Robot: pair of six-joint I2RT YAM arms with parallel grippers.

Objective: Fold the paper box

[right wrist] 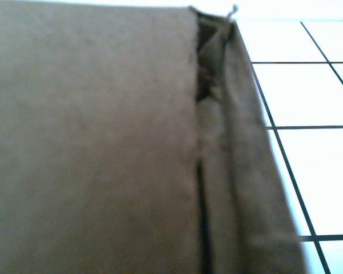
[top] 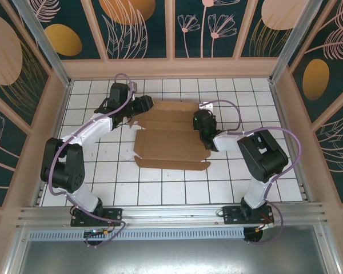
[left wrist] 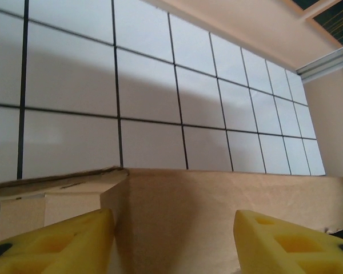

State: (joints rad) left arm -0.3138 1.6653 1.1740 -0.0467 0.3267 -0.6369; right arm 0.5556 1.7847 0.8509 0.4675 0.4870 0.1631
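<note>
Our left jaws stand partly open, their yellow pads [left wrist: 51,242] apart. A raised wall of the paper box [left wrist: 217,211] is just past them, at its far left corner. Our right jaws are shut at the box's right edge; we cannot tell if they pinch it. The box lies mostly flat in the middle of the white table [top: 160,191], between the left arm [top: 91,128] and the right arm [top: 240,142].

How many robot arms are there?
2. The left arm reaches in from the left to the far left corner of the paper box. The right arm reaches in from the right to its right edge.
</note>
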